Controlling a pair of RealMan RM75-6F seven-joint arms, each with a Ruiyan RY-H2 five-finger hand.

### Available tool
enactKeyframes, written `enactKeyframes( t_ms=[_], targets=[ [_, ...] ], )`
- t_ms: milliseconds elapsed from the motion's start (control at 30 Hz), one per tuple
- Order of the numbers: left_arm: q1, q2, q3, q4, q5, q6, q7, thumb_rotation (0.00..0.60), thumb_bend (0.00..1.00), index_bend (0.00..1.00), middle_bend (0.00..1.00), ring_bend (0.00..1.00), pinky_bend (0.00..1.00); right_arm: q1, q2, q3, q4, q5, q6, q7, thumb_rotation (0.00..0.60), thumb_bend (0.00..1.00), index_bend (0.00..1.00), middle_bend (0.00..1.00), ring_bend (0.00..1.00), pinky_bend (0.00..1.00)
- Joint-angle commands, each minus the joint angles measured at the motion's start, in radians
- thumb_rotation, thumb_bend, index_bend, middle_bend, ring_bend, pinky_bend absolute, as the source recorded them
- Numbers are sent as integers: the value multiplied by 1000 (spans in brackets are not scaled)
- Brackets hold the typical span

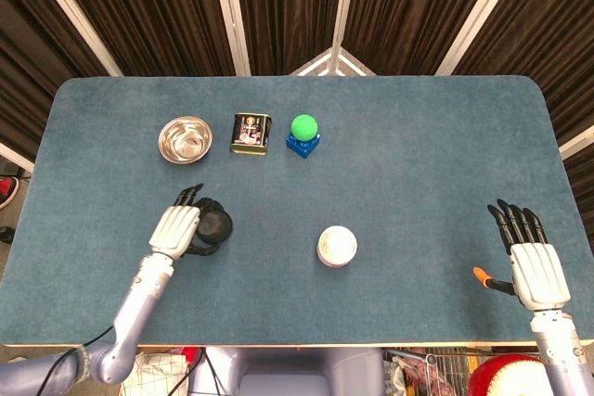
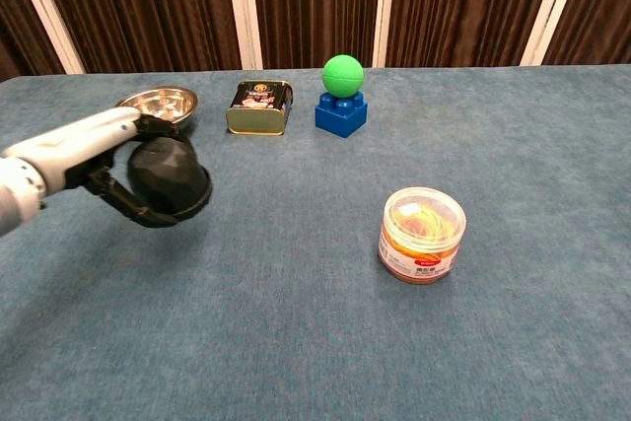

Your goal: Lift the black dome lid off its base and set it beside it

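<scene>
Dark curtains with pale uprights hung behind a blue-carpeted table (image 1: 427, 155). Toward its left edge, about midway from front to back, the left hand (image 1: 176, 230) gripped the black dome lid (image 2: 170, 176), fingers (image 2: 148, 128) curled around its far side and the thumb around its near side. In the chest view the lid appeared to sit low, at or just above the cloth; whether it touched could not be told, and no separate base was visible under it or beside it.

By its faceted, matte shell the lid looked rigid and probably light, a hollow plastic piece that would not deform under the fingers. The flat facets should give better purchase than a smooth dome, so a grip across the widest band near the rim seemed the safer hold; pinching only the crown might let it roll out.

Near the front right corner the right hand (image 1: 536, 266) hovered with fingers spread, holding nothing, an orange object (image 1: 482, 275) just beside it.

Along the back stood a steel bowl (image 1: 185, 139), a small tin (image 1: 251, 133) and a green ball (image 1: 303, 126) on a blue block (image 1: 303, 145). A clear tub (image 2: 421, 235) of yellow bands stood near the front middle.
</scene>
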Motion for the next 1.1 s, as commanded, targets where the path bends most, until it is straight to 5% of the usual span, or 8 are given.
enactKeyframes(
  t_ms=[33,500,933,1100],
  targets=[
    [-16,-21,-4,18,-14,-21,-13,600,401,485,447,5,0,1,-2,-1,4,-2,-1,3,600,185,31,0,10,0],
    [-60,-88,-14,55,-195,-50,151,600,399,414,338,0,0,12,2,7,-4,13,-21,4,600,185,31,0,10,0],
    [-77,-59,16,13,-170,-62,169,600,278,151,18,0,0,5,0,-5,4,-2,-10,17,600,185,31,0,10,0],
    [-80,-45,27,-5,-160,-51,191,600,264,127,0,0,0,1,-1,-7,-3,-2,-6,10,600,184,32,0,10,0]
  ],
)
